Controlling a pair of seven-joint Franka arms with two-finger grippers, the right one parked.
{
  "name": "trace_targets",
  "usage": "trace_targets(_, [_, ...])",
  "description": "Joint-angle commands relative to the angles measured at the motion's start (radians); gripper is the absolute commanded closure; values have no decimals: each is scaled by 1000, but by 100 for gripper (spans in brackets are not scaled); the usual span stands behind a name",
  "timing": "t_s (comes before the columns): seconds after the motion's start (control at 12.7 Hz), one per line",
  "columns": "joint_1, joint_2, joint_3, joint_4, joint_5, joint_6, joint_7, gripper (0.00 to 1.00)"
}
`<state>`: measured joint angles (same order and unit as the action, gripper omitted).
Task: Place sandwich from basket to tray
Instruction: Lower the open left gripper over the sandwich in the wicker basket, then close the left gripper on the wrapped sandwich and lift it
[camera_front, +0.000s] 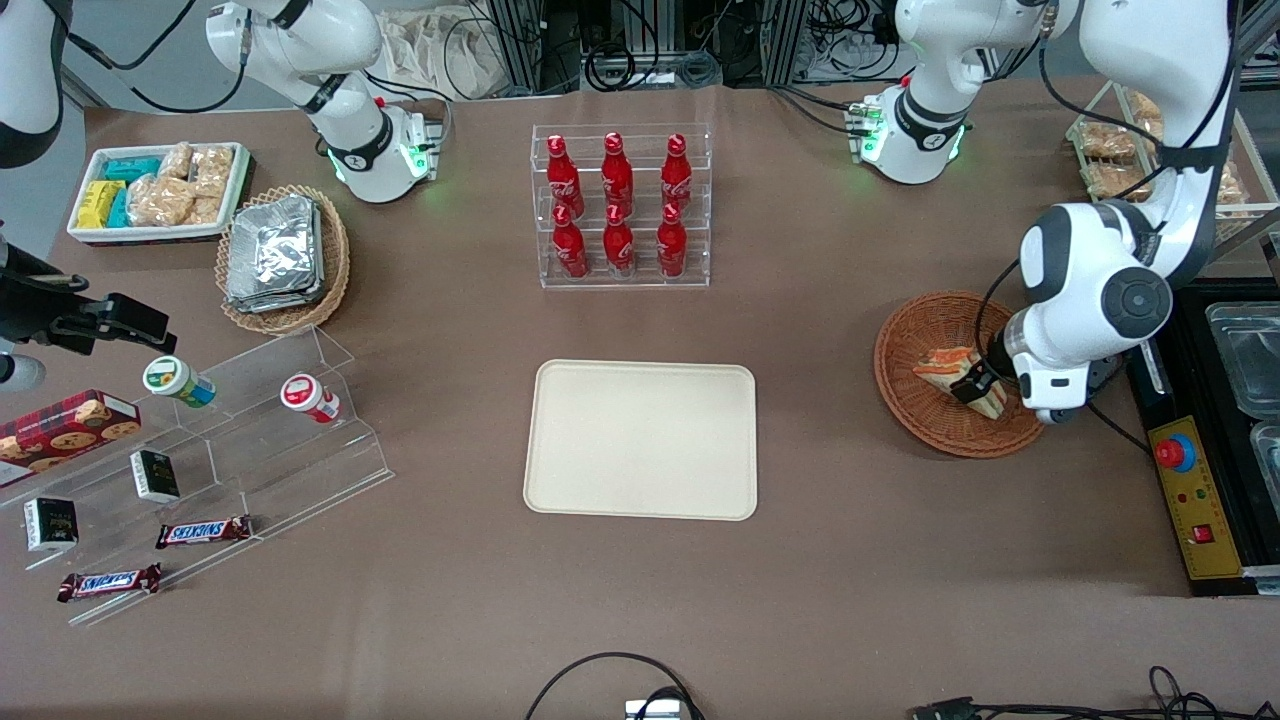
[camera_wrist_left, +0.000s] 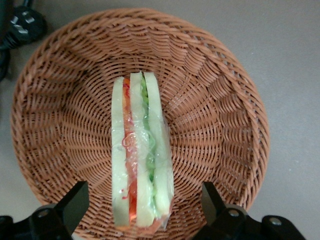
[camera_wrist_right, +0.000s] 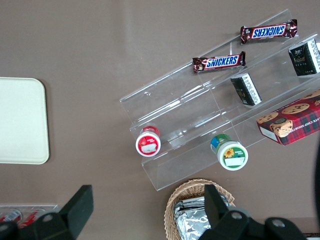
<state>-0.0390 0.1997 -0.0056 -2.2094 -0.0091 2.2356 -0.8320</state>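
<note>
**Sandwich not yet lifted, tray waiting**

The gripper (camera_front: 985, 388) is above the basket (camera_front: 905, 350), at the right of the front view, and its fingers (camera_wrist_left: 75, 202) stand spread wide on either side of the sandwich (camera_wrist_left: 141, 155) without touching it. In the wrist view there is clear wicker showing between each finger and the bread, so nothing is gripped.

The sandwich rests on its edge in the middle of the basket (layers of white bread, orange and green filling facing the wrist camera, clear wrap over all).

The tray (camera_front: 640, 440) sits in the centre of the front view on the brown bench (camera_front: 820, 560), well apart from the basket, and it holds nothing.

My reading of progress: the task is at an early stage. The approach to the sandwich is not complete yet, but the fingers appear lined up across its thin dimension. What is left is nearly all of it: lowering to the sandwich, closing on it, lifting it out, carrying it to the tray, and letting go.
</note>
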Motion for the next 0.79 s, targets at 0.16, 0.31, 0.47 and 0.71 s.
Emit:
trace_targets(0.16, [-16, 50, 3, -3, 17, 33, -82, 0])
trace_targets(0.31, [-16, 75, 3, 2, 15, 61, -169, 11])
trace_targets(0.47, [-16, 81, 3, 5, 17, 68, -213, 77])
trace_targets(0.71, [-15, 67, 7, 14, 17, 59, -213, 100])
